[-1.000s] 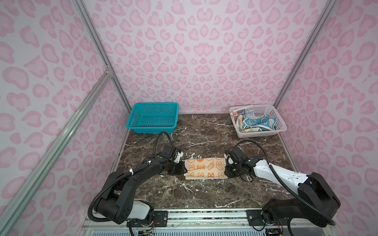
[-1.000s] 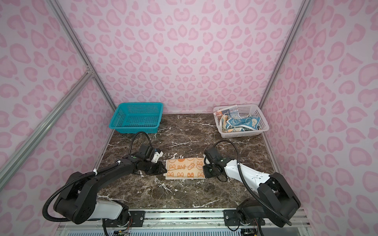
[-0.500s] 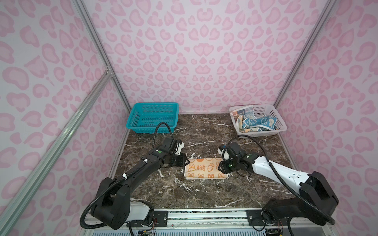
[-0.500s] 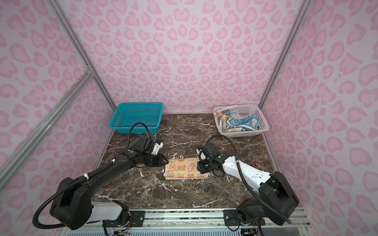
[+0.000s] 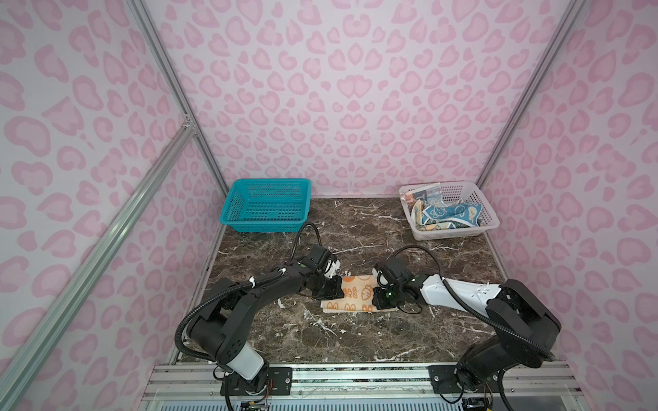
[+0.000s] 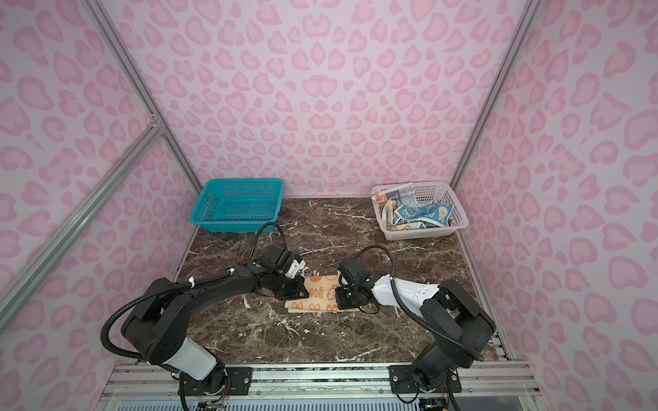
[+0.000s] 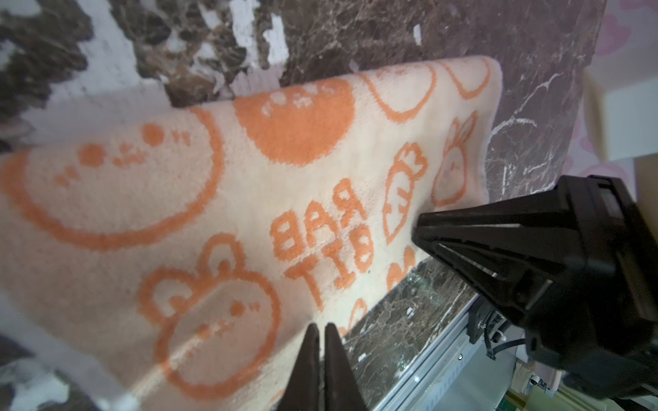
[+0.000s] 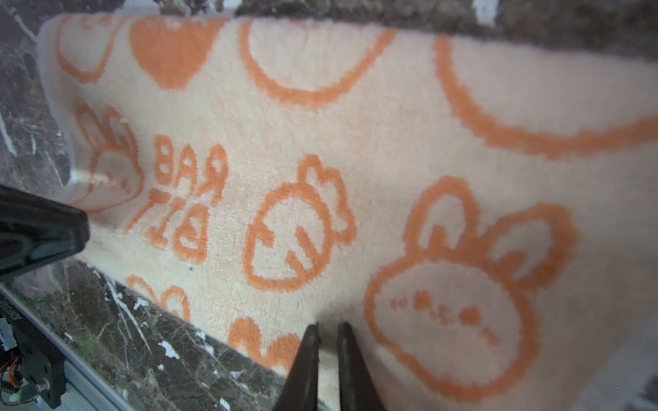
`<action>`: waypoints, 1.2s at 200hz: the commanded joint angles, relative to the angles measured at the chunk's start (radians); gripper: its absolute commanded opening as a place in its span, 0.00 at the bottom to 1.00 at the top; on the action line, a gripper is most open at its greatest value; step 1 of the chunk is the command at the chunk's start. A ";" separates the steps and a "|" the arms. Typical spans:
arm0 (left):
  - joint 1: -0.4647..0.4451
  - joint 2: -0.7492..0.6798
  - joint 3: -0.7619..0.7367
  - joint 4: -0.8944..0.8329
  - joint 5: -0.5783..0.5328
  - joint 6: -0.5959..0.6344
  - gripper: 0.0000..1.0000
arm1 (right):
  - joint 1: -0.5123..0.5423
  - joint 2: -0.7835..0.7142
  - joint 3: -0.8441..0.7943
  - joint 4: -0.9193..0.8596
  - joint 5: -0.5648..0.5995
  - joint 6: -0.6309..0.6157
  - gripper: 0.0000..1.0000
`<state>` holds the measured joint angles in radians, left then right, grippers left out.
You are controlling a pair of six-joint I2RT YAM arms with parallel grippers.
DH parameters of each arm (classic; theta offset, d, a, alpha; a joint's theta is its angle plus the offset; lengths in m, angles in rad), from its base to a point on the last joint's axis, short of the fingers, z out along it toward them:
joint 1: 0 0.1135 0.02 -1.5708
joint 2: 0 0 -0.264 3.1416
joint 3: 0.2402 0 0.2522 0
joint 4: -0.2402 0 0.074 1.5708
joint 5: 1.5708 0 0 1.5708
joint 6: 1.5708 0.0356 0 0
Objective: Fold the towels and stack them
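Open half a second ago, the left gripper and right gripper are now nearly shut over the top of the orange towel, inward of its ends, its far edge flat on the dark marble table between pink spotted walls, while the other towels lie bunched and half hidden in the white basket.

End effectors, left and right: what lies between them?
The orange towel: the left end effector and right end effector are both over the top of it, inward of its ends. Both top views show it.
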<state>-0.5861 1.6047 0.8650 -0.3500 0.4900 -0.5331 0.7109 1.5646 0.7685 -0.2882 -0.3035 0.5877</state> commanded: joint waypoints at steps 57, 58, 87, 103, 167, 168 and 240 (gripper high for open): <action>0.005 0.066 -0.047 -0.102 -0.157 0.045 0.03 | -0.028 -0.056 -0.006 -0.032 0.076 0.025 0.13; 0.005 0.066 -0.046 -0.103 -0.158 0.046 0.03 | -0.029 -0.057 -0.006 -0.033 0.076 0.025 0.13; 0.006 0.048 -0.012 -0.117 -0.159 0.061 0.03 | -0.060 -0.080 -0.013 -0.086 0.075 -0.005 0.13; 0.008 0.042 0.005 -0.118 -0.147 0.065 0.04 | -0.068 -0.064 -0.020 -0.106 0.074 -0.028 0.13; 0.009 -0.039 0.013 -0.166 -0.172 0.065 0.15 | -0.066 -0.030 -0.022 -0.132 0.105 -0.035 0.13; 0.009 -0.040 0.011 -0.167 -0.173 0.065 0.15 | -0.066 -0.029 -0.021 -0.132 0.106 -0.036 0.13; 0.035 0.037 -0.050 -0.117 -0.200 0.023 0.11 | -0.015 -0.050 0.080 -0.222 0.209 -0.202 0.17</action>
<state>-0.5507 1.6238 0.8295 -0.4561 0.3466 -0.4900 0.6804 1.5352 0.8131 -0.4465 -0.1722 0.4774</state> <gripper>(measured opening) 0.112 0.158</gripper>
